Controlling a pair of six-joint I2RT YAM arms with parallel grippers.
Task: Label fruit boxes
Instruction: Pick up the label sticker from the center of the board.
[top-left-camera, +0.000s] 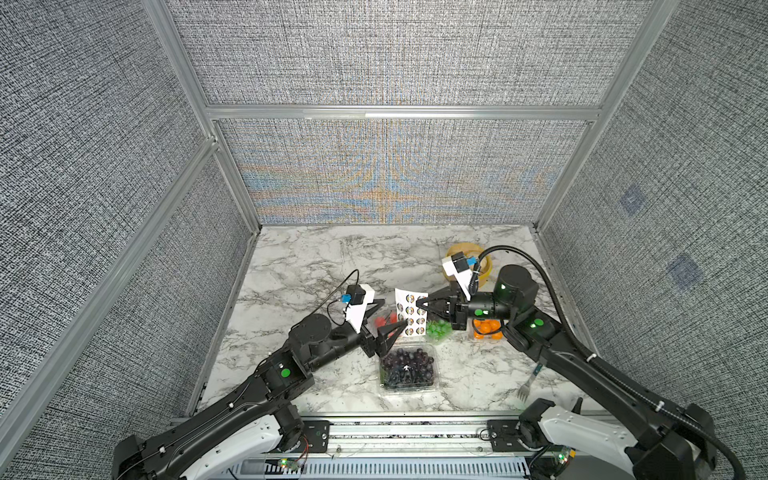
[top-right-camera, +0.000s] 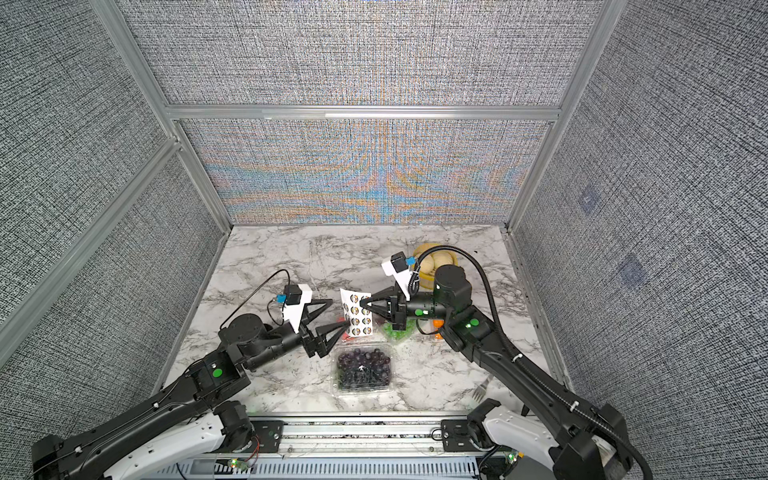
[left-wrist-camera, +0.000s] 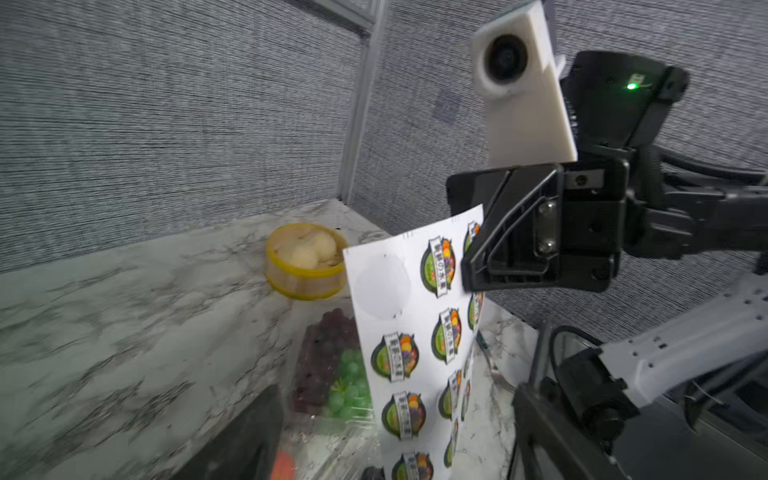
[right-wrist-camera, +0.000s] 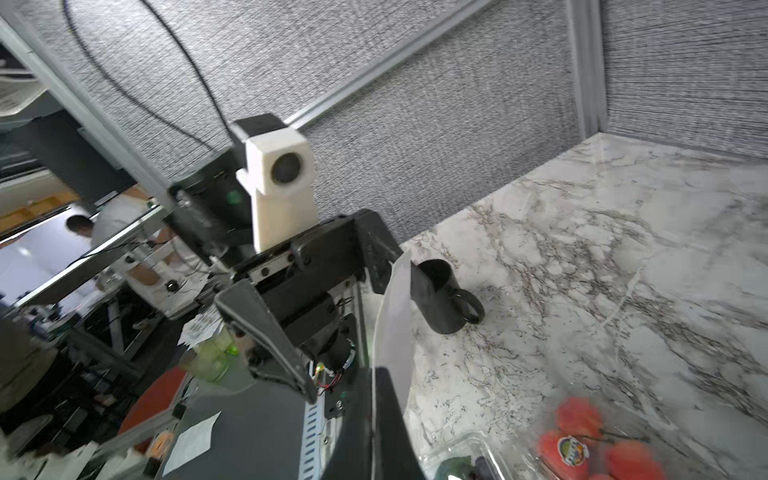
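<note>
We see the right gripper (top-left-camera: 420, 308) clamped on the edge of the white sticker sheet (top-left-camera: 411, 312), which hangs upright above the tubs; the left wrist view shows its jaws pinching the sheet's upper corner beside a bare round patch where a sticker is gone. The left gripper (top-left-camera: 395, 319) stands just beside the sheet with its jaws spread wide, one finger above and one below, gripping nothing that we can make out.

Under the sheet sit the fruit boxes. The small red-fruit tub (top-left-camera: 384, 322) lies below the left gripper, and the right wrist view shows a round label on its lid (right-wrist-camera: 573, 449). The purple-and-green grape tub (top-left-camera: 438, 330) is under the right gripper, the small orange-fruit tub (top-left-camera: 486, 329) is partly hidden beneath the right arm, and the larger dark-purple grape tub (top-left-camera: 407, 369) rests nearer the robot base, apart from both grippers.

Further out, the yellow steamer basket (top-right-camera: 432, 266) with pale buns stands toward the back right of the table, and a fork (top-left-camera: 530, 384) lies near the front right edge. In the right wrist view a black mug (right-wrist-camera: 444, 297) stands upright on the surface.

The table (top-left-camera: 316, 262) is white marble-patterned with grey veins. Grey woven fabric panels (top-left-camera: 395, 54) in aluminium frames close it in at the back and on both sides. A metal rail (top-left-camera: 407, 436) runs along the front, carrying both arm bases.
</note>
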